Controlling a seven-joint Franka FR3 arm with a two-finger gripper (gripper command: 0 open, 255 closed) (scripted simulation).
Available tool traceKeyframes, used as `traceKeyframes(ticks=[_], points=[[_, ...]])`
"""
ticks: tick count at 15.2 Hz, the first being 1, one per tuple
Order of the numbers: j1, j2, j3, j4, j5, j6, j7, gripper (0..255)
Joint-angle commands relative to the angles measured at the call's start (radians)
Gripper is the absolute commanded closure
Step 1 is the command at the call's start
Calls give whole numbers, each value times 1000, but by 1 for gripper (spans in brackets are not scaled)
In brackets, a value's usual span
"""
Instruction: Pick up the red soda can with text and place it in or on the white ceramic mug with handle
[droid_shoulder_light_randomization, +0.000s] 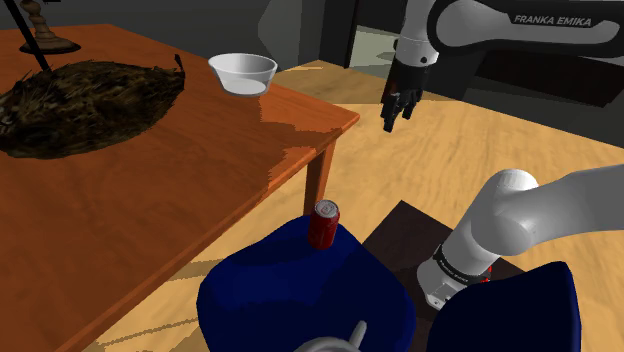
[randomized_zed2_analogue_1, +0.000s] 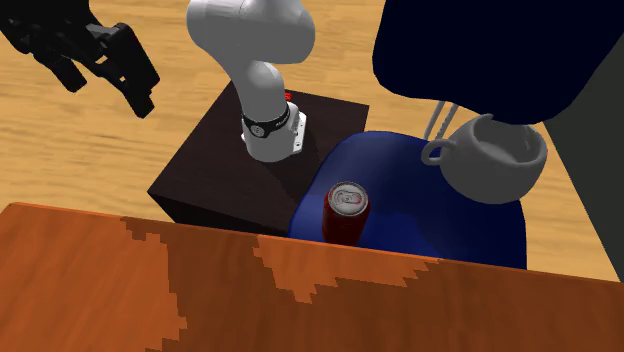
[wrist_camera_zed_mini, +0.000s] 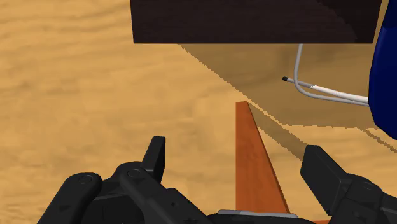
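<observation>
Shoulder view: cylindrical red can (droid_shoulder_light_randomization: 323, 225) stands on rounded blue seat (droid_shoulder_light_randomization: 270, 285); end effector (droid_shoulder_light_randomization: 397, 121) splayed, empty.

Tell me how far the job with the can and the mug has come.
Nothing looks done: the red can stands on the blue seat, apart from the mug. In hand: the gripper hangs open above the floor, near the table. Left: grasping, lifting, placing in the mug.
</observation>
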Motion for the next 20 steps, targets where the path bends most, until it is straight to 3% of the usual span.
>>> traceKeyframes(ticks=[1, 11, 20], points=[[0, 0, 0, 0, 0, 0, 0, 0], [108, 47, 177, -77, 175, 126, 196, 0], [192, 189, 345, -55, 302, 275, 366, 0]])
